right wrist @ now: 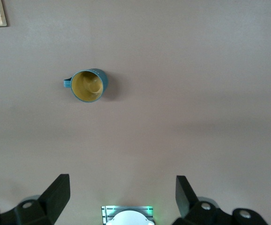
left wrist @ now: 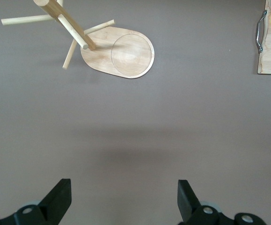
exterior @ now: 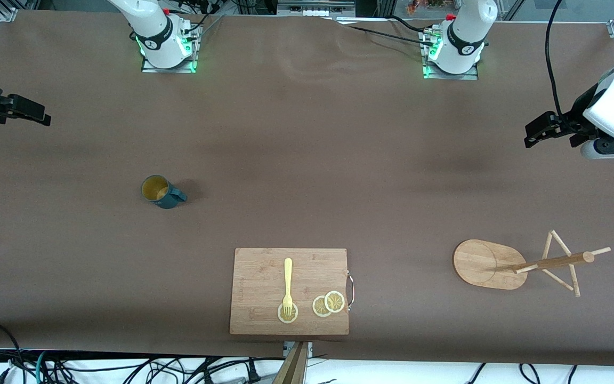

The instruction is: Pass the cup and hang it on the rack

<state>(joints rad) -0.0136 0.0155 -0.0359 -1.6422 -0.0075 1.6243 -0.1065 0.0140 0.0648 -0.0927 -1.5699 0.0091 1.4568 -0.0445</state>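
Note:
The dark teal cup [exterior: 161, 192] stands upright on the table toward the right arm's end, its yellowish inside showing and its handle pointing toward the table's middle. It also shows in the right wrist view [right wrist: 89, 86]. The bamboo rack [exterior: 491, 264] stands on its oval base toward the left arm's end, its pole [exterior: 552, 262] carrying several thin pegs; it also shows in the left wrist view [left wrist: 121, 54]. My right gripper [exterior: 32, 113] is open and empty, up in the air at the right arm's end of the table. My left gripper [exterior: 539, 130] is open and empty, up in the air at the left arm's end.
A wooden cutting board [exterior: 289, 266] with a metal handle lies near the front edge at the table's middle. On it are a yellow fork [exterior: 288, 282] and three lemon slices [exterior: 328, 304]. Brown cloth covers the table. Both arm bases stand along the edge farthest from the front camera.

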